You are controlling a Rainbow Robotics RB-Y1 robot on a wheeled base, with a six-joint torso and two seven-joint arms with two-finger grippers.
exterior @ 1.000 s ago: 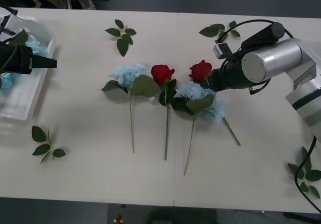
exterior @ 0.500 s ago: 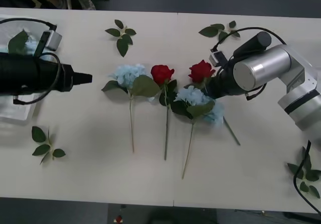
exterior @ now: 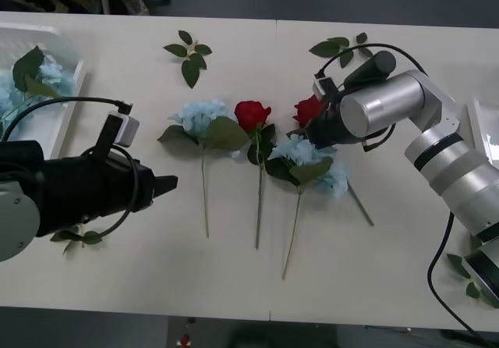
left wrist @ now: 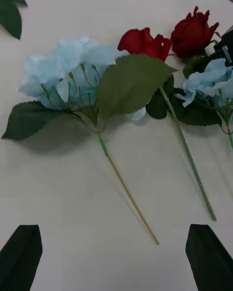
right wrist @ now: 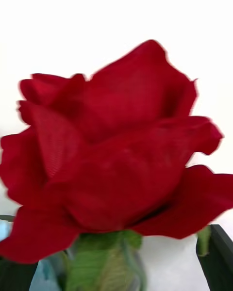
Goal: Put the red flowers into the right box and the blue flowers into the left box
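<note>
Two red flowers lie mid-table: one rose (exterior: 252,115) and, to its right, another rose (exterior: 306,110) whose bloom (right wrist: 111,150) sits just ahead of my right gripper (exterior: 310,129). That gripper is open, with a finger (right wrist: 216,257) on each side of the green base under the bloom. Blue flowers lie beside them: a left hydrangea (exterior: 198,118) and a right one (exterior: 313,158). My left gripper (exterior: 168,182) is open and hovers left of the left hydrangea (left wrist: 73,68) and its stem. The left box (exterior: 69,90) at the far left holds blue flowers (exterior: 48,73). The right box (exterior: 477,133) shows its edge.
Loose leaf sprigs lie at the back (exterior: 189,51), back right (exterior: 341,47), front left (exterior: 74,235) and front right (exterior: 472,278). The table's front half below the stems is bare. The right arm's silver forearm (exterior: 382,114) reaches over the table's right side.
My left arm has swung from the left box toward the table's middle, close to the left hydrangea. My right gripper has moved in on the right rose.
</note>
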